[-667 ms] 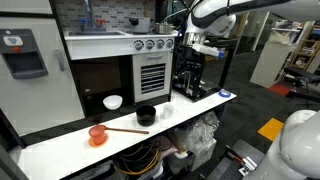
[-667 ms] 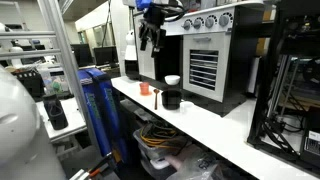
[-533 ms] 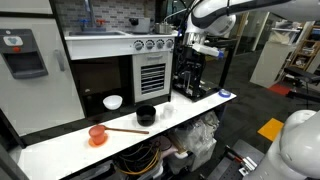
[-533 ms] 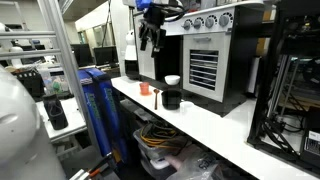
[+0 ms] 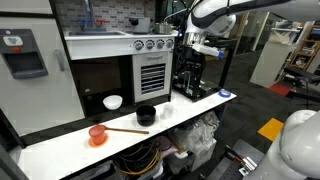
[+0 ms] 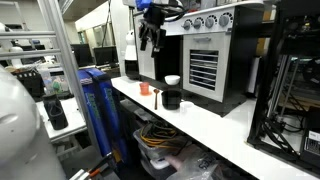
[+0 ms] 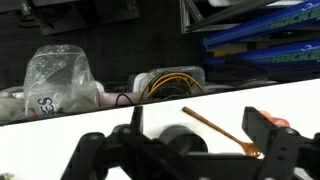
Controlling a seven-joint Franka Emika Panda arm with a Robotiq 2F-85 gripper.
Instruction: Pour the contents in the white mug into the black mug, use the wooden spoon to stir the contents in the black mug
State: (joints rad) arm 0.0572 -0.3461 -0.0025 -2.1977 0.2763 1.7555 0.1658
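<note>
Gripper [image 5: 196, 46] was fully open, holding nothing, hanging high over the counter [image 5: 60, 150]. Black mug [image 5: 146, 114] sat well below it, white mug [image 5: 113, 102] further out. Wooden spoon [image 5: 125, 130] lay flat beside the black mug.

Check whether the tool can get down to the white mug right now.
Probably yes. The tool hangs open high above the counter; the white mug stands uncovered, apart from the black mug. The dark cabinet close behind it might crowd the approach.
</note>
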